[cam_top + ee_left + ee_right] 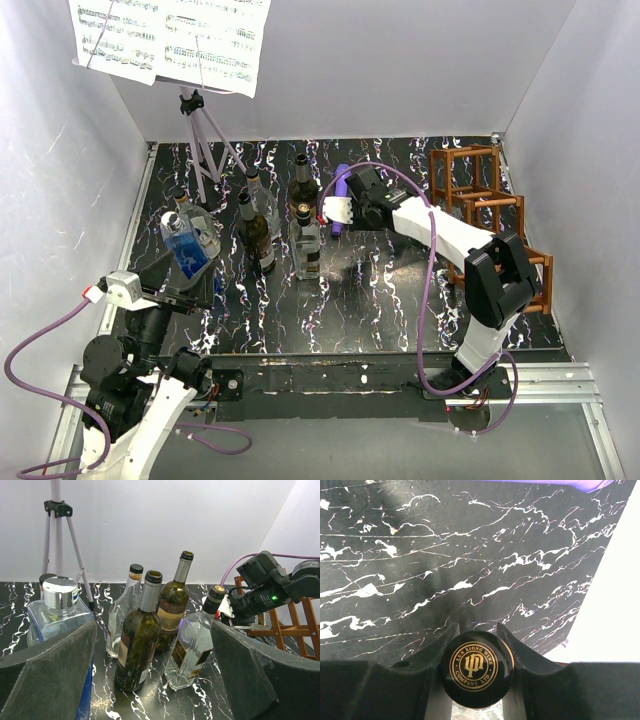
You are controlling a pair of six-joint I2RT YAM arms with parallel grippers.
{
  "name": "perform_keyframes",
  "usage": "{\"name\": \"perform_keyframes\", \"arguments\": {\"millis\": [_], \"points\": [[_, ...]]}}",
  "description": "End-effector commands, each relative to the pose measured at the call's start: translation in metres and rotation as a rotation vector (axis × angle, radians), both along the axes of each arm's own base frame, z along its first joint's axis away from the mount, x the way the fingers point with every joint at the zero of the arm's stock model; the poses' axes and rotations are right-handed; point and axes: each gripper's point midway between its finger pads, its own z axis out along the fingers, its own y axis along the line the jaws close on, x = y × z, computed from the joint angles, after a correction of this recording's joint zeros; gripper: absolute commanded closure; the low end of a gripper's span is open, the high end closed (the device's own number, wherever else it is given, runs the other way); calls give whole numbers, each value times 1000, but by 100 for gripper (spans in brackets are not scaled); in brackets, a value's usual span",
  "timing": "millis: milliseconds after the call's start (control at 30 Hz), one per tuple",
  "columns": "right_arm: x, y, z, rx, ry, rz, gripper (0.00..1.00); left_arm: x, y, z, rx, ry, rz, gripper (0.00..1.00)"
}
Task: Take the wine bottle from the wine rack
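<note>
Black and round, a bottle cap with a gold emblem sits squarely between the two dark fingers of the right gripper. The jaws are drawn in tight against its sides, one finger pressing on each flank, with the cap filling the gap between them. The cap belongs to a clear glass wine bottle with a dark label. The bottle lies on its side over the black table veined in white, its base toward the wine rack, its neck in the gripper that holds it.

The reddish-brown wooden open-frame wine rack stands along the right wall, close to the bottle. The right arm stretches from there across the table to the bottle.

Just beside the held bottle stands a cluster of others:
- a dark green bottle with an uncapped neck
- an olive-brown bottle with a pale label behind it
- a clear bottle with a black cap

The left gripper has its jaws spread as wide as they go and grasps nothing. Its fingers frame the cluster from the near side without touching it. A square bottle of blue liquid with a shiny silver cap stands just beyond the left finger. Whether they touch I cannot tell.
</note>
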Motion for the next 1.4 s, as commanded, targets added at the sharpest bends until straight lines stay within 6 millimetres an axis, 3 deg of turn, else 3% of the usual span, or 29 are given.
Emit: {"name": "perform_keyframes", "arguments": {"millis": [0,400,833,1367], "points": [[17,16,39,55,-103,0,99,4,-4,-3,24,14,-10,2],[17,16,54,101,-125,-57,99,4,-4,-4,26,14,-10,2],[19,24,83,188,-169,-76,99,2,-3,-3,22,7,-8,2],[16,28,97,209,-199,-91,99,1,-2,-1,19,0,-8,2]]}}
